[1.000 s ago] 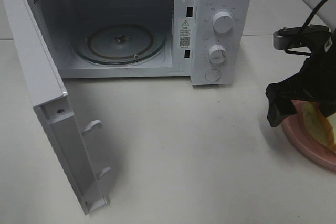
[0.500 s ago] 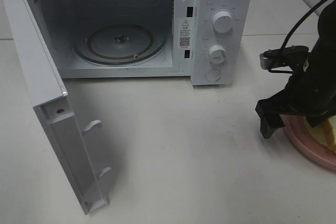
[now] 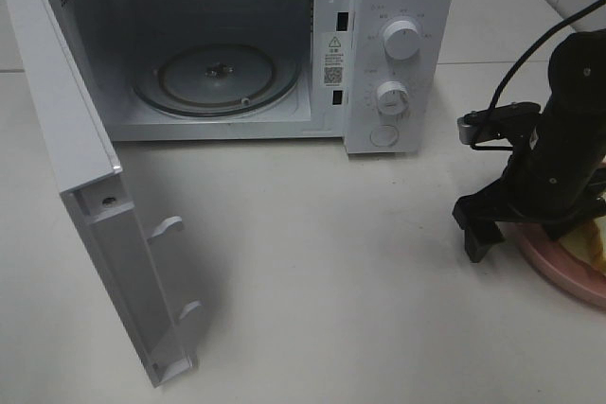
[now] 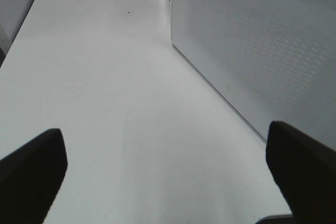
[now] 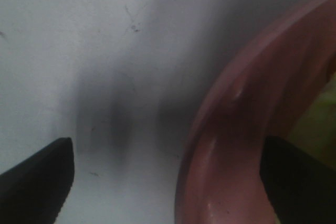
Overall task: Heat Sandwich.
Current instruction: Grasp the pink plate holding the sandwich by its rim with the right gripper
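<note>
The sandwich (image 3: 597,244) lies on a pink plate (image 3: 559,270) at the right edge of the table, and only a yellowish sliver of it shows past the right arm. My right gripper (image 3: 516,232) points down at the plate's left rim and is open. One finger (image 3: 476,234) stands on the table side and the other over the plate. In the right wrist view the open gripper (image 5: 168,179) straddles the plate rim (image 5: 220,145), with a yellow-green bit of sandwich (image 5: 321,124) at the edge. My left gripper (image 4: 168,177) is open and holds nothing.
The white microwave (image 3: 398,7) stands at the back with its door (image 3: 90,186) swung open to the left, showing the glass turntable (image 3: 216,78) inside. A dotted white microwave panel (image 4: 252,51) stands close beside the left gripper.
The right arm has swung left and come down, bringing its gripper to the plate's left rim and covering more of the sandwich. The left gripper has not moved.
</note>
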### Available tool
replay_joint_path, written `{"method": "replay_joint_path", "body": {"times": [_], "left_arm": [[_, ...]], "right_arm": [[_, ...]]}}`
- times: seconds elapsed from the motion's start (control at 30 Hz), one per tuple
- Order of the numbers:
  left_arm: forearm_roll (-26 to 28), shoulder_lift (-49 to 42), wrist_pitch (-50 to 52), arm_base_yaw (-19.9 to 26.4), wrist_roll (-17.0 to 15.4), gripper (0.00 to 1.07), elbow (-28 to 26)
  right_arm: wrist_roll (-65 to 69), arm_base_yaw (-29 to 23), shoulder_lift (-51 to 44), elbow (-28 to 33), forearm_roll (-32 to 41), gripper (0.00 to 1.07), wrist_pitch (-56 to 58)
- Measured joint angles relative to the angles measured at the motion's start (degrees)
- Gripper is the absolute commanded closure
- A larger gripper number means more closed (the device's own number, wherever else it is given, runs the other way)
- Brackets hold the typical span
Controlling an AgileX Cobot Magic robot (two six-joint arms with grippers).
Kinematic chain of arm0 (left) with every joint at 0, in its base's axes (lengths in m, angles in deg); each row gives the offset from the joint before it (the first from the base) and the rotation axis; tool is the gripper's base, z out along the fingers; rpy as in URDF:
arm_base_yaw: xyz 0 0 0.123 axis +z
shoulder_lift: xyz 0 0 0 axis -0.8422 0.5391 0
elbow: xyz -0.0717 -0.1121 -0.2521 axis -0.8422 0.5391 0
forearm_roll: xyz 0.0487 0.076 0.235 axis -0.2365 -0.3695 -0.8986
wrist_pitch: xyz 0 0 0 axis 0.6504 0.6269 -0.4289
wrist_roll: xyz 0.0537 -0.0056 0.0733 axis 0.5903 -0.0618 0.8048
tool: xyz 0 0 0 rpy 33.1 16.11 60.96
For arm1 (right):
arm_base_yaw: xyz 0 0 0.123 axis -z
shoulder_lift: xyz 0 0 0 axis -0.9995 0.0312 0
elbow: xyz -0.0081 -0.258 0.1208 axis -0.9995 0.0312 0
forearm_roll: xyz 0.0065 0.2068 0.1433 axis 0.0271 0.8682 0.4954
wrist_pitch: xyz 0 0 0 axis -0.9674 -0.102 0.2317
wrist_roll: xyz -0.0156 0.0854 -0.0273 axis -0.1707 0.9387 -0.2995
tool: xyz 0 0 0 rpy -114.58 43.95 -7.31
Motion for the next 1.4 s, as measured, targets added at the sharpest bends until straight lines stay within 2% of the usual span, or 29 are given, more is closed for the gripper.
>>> {"method": "replay_joint_path", "body": {"times": [0.23, 0.4, 0.47, 0.5, 0.57, 0.6, 0.63, 0.67, 0.77, 0.8, 0.87, 1.4], "left_arm": [[0.0, 0.0, 0.0, 0.0, 0.0, 0.09, 0.0], [0.0, 0.0, 0.0, 0.0, 0.0, 0.09, 0.0], [0.0, 0.0, 0.0, 0.0, 0.0, 0.09, 0.0], [0.0, 0.0, 0.0, 0.0, 0.0, 0.09, 0.0], [0.0, 0.0, 0.0, 0.0, 0.0, 0.09, 0.0], [0.0, 0.0, 0.0, 0.0, 0.0, 0.09, 0.0], [0.0, 0.0, 0.0, 0.0, 0.0, 0.09, 0.0], [0.0, 0.0, 0.0, 0.0, 0.0, 0.09, 0.0], [0.0, 0.0, 0.0, 0.0, 0.0, 0.09, 0.0], [0.0, 0.0, 0.0, 0.0, 0.0, 0.09, 0.0], [0.0, 0.0, 0.0, 0.0, 0.0, 0.09, 0.0], [0.0, 0.0, 0.0, 0.0, 0.0, 0.09, 0.0]], "right_arm": [[0.11, 0.0, 1.43, 0.0, -0.4, 0.19, -0.34], [0.11, 0.0, 1.43, 0.0, -0.74, 0.26, -0.4], [0.11, 0.0, 1.43, 0.0, -1.2, 0.39, -0.34], [0.11, 0.0, 1.43, 0.0, -1.2, 0.39, -0.34], [0.29, 0.0, 1.43, 0.0, -2.01, 0.49, -0.34], [0.57, 0.0, 1.43, 0.0, -2.23, 0.61, -0.34], [1.15, 0.0, 1.43, 0.0, -2.86, 0.68, -0.34], [1.15, 0.0, 1.43, 0.0, -2.86, 0.68, -0.34], [4.7, 0.0, 1.43, 0.0, -5.27, 0.96, -0.34], [4.7, 0.0, 1.43, 0.0, -5.27, 0.96, -0.34], [7.73, 0.0, 1.43, -0.06, -7.05, 1.07, 0.0], [12.26, -0.06, 1.43, -0.29, -10.77, 1.07, 1.89]]}}
